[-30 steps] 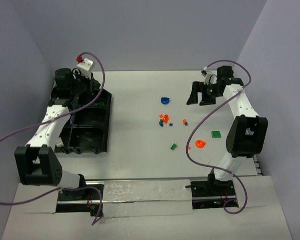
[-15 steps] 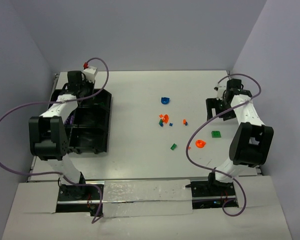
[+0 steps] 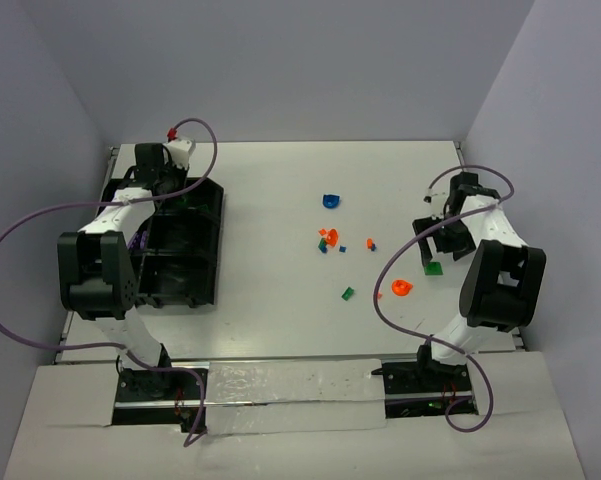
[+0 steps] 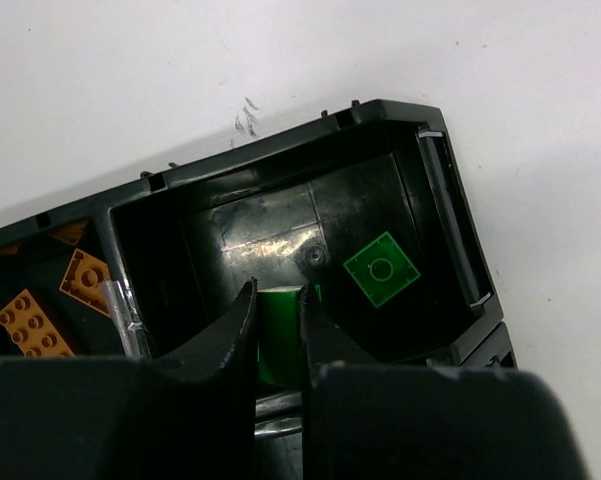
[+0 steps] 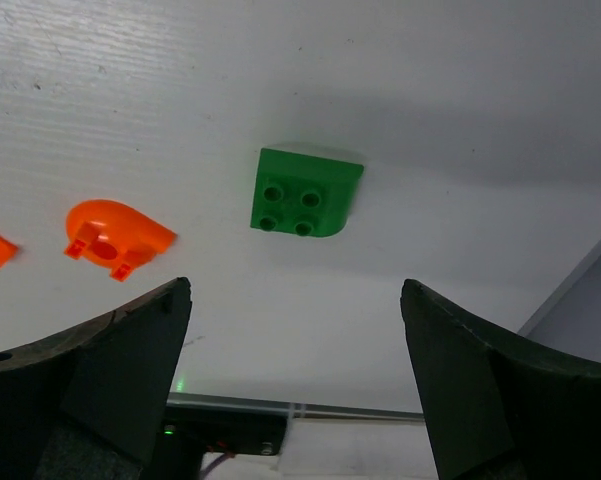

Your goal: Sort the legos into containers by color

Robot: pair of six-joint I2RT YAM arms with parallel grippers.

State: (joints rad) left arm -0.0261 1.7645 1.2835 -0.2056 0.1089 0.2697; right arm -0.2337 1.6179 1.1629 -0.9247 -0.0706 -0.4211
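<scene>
My left gripper (image 4: 277, 300) hangs over the tray's (image 4: 400, 115) far corner compartment, pinching a green piece (image 4: 277, 340) above a green tile (image 4: 381, 269). My right gripper (image 5: 295, 290) points down, spread wide over a green brick (image 5: 305, 190) on the table (image 5: 430, 80).

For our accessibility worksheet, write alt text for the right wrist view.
A green four-stud brick lies on the white table, ahead of the right gripper, its jaws wide open. An orange rounded piece lies further left in the picture.
</scene>
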